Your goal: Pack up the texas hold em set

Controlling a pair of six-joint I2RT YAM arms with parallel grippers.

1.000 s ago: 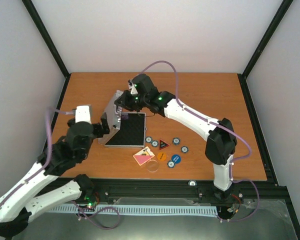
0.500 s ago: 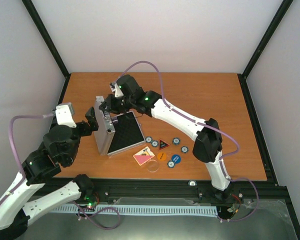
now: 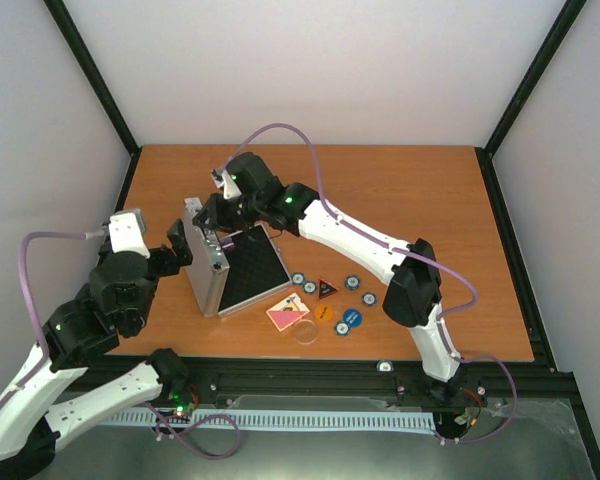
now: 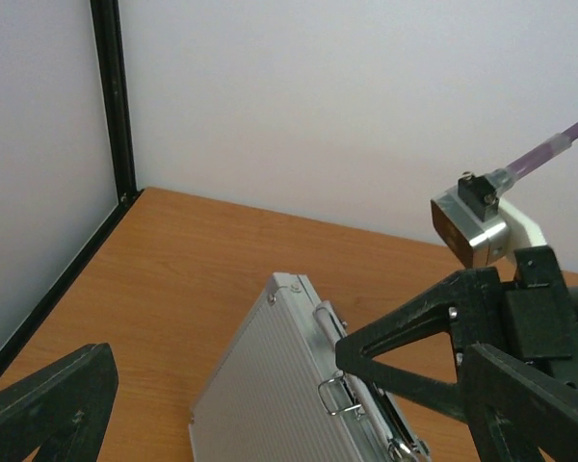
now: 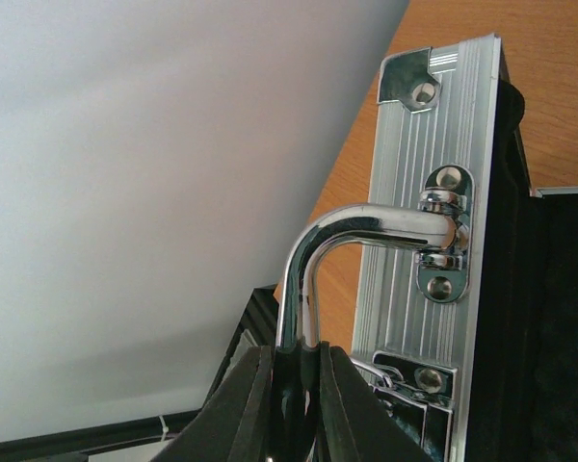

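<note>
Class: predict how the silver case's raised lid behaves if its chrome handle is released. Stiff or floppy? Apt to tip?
Probably stiff: the lid is ribbed aluminium. Likely to swing either way, standing near upright beside the foam base. The chrome handle looks smooth, so the right pincer might slip.

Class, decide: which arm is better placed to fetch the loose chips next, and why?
Probably the left: the left pincer stands open and empty beside the lid, while the right pincer is shut on the case handle, holding it up.
</note>
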